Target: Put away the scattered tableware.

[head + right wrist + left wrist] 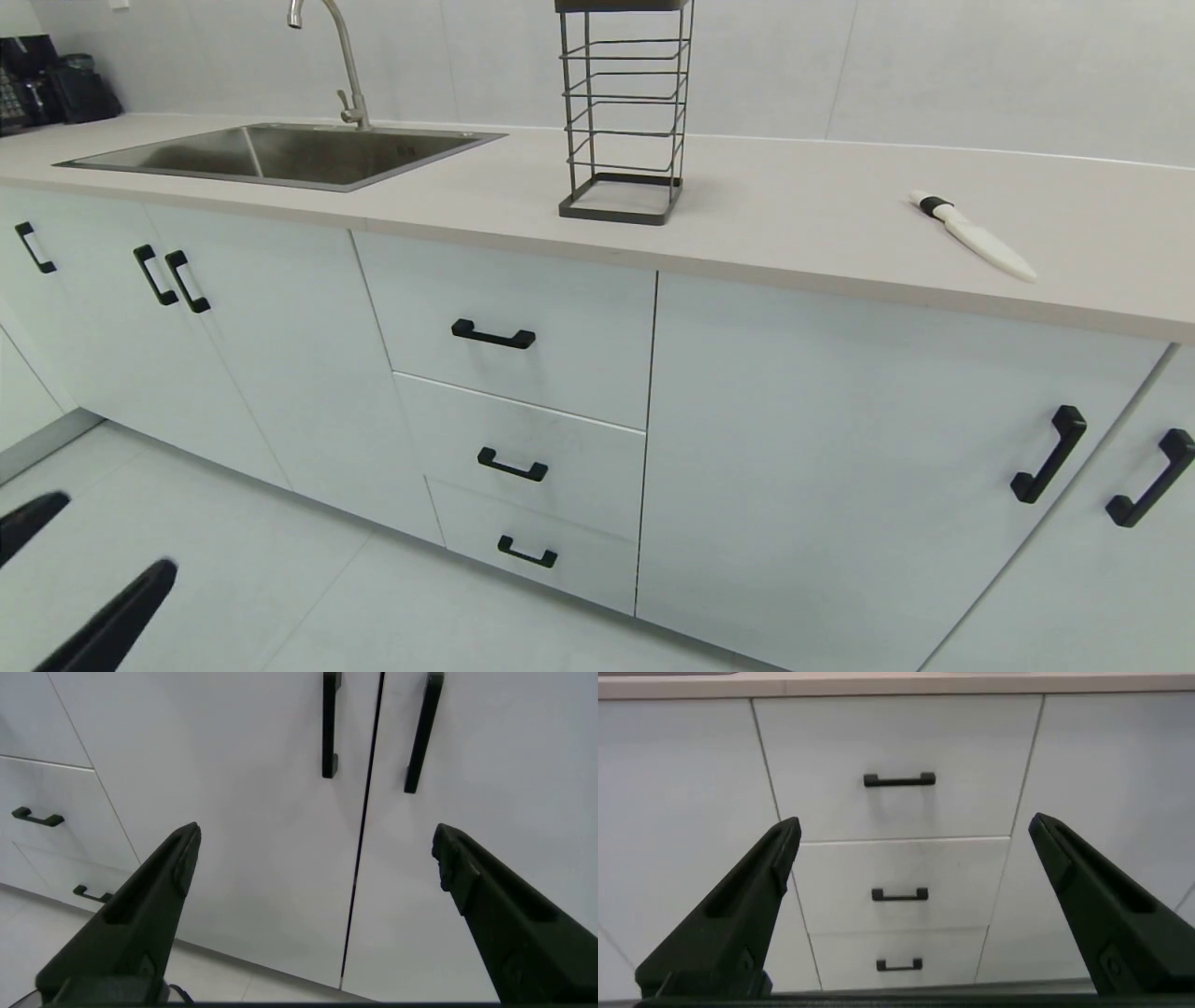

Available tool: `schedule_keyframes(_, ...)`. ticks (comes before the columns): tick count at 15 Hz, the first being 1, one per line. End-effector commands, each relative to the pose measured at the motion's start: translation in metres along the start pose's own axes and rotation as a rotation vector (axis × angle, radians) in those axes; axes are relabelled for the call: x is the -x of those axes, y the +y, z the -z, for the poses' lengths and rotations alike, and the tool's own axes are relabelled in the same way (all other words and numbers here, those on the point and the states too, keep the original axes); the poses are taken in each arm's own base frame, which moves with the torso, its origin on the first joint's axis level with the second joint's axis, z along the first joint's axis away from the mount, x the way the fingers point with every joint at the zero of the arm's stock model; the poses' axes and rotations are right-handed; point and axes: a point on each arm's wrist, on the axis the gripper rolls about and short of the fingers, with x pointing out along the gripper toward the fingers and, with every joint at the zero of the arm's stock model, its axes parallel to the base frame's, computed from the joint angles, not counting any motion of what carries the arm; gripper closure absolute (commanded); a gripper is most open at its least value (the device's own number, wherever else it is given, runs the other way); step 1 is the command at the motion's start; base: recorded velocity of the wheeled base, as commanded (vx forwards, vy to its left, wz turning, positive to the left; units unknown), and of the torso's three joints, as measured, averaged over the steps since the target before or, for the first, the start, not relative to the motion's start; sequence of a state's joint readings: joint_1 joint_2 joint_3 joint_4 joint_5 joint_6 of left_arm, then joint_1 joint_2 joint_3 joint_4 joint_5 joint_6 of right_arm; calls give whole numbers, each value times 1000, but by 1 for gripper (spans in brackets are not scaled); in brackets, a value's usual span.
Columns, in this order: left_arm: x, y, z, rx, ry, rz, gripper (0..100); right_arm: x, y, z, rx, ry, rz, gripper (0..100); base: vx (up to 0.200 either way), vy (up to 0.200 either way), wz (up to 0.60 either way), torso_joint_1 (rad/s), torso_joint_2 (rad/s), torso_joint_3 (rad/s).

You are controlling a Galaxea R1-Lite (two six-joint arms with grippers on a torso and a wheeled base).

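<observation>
**Stray knife lies on the worktop while both claws hang low, jaws apart**

The left gripper [913, 831] hangs below worktop height with its 2 fingers spread wide and nothing between them, facing a stack of 3 drawers [898, 812]. The right gripper [316, 835], just as wide apart and just as empty, faces a pair of cupboard doors [234, 812] with upright black handles.

Above them runs the pale worktop [794, 196]. Dark appliances [56, 84] crowd its far left corner. A steel sink [308, 154] is sunk into its left part, with a curved tap [341, 56] at the back edge. A tall wire rack [624, 112] stands empty near the middle. Well apart from it, toward the right end and nearer the front edge than the back, lies the white knife [971, 235], flat, with a black band at its far end.

The risks look plain enough. The knife is slim and lies flush on a smooth surface, so a pinch that lands off-centre would likely skate it toward the front edge and onto the tiled floor [280, 597]. The rack is narrow and light for its height, and a knife lowered in at a slant could rock or tip it. Either arm, rising from this low position, could catch a handle or the worktop's front lip.

Grey wall tiles [934, 65] back the counter.
</observation>
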State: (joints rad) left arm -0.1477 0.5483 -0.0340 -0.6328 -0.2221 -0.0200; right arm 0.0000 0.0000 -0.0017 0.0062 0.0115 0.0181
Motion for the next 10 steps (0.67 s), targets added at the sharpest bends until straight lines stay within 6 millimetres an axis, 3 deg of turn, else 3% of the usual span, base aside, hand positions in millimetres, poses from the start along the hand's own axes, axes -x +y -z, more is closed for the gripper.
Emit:
schedule_keyframes(1, 55, -13, 37, -16, -53, -72, 0, 0, 0, 0, 0, 2, -1, 0, 0, 0, 0, 0, 0, 0)
schedule_keyframes(4, 63, -16, 62, -16, 94, -160, 0, 0, 0, 0, 0, 0, -1, 0, 0, 0, 0, 0, 0, 0)
schedule_keyframes(5, 63, -16, 62, -15, 97, -158, 0, 0, 0, 0, 0, 0, -1, 0, 0, 0, 0, 0, 0, 0)
schedule_keyframes(10, 64, -12, 66, -13, 116, -337, 0, 0, 0, 0, -8, 2, 1, 0, 0, 0, -600, 2, 3, 4)
